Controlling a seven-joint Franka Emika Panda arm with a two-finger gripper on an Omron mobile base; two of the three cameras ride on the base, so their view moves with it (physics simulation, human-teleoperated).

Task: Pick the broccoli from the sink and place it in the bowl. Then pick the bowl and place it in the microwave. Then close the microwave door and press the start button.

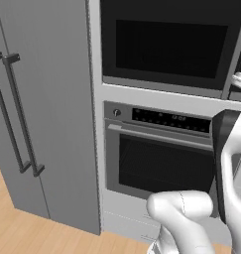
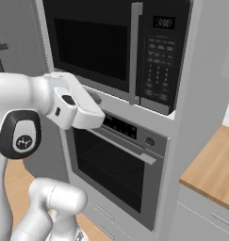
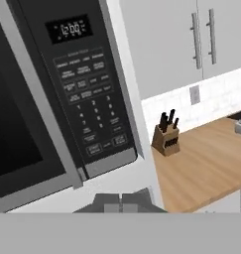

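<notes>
Microwave door [image 2: 92, 44] looks closed, and the gripper [image 3: 122, 202] is parked just below the microwave [image 3: 67, 99] control panel [image 3: 90, 99]. Fingers pressed together, nothing between them. Knife block [image 3: 166, 139] sits off to the side on the counter [image 3: 206, 163].

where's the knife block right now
In the hand view the knife block stands on the wooden counter against the white backsplash, right of the microwave control panel.

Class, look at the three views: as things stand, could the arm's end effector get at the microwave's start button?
Probably yes: the microwave door looks shut, the control panel faces the end effector, and nothing stands between them.
</notes>
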